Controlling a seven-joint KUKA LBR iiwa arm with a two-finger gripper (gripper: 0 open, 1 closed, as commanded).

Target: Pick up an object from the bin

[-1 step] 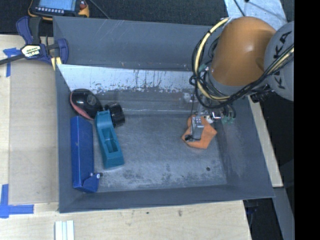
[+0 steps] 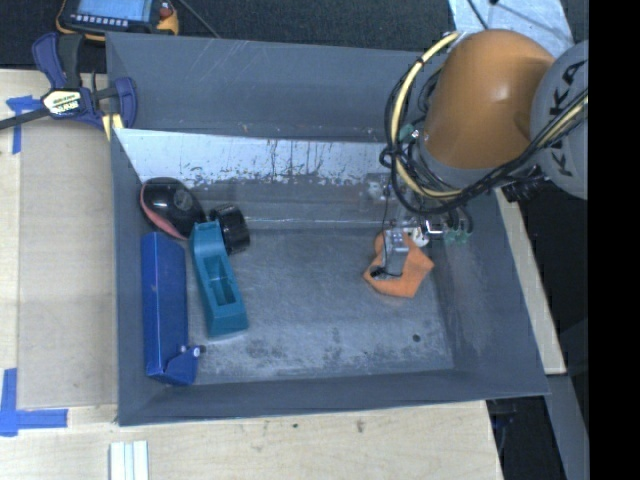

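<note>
My gripper [image 2: 397,258] hangs low at the right side of the bin, right over a small orange wedge-shaped piece [image 2: 400,280]. Its metal fingers reach down onto the top of that piece, which lies on the bin floor. The orange dome on the wrist hides the gripper's upper part, and the gap between the fingers is too small to read.
Along the left wall lie a long dark-blue box [image 2: 165,306], a lighter blue tape-dispenser-like tool [image 2: 217,280], a black and red mouse-shaped object [image 2: 166,204] and a small black cylinder [image 2: 232,228].
</note>
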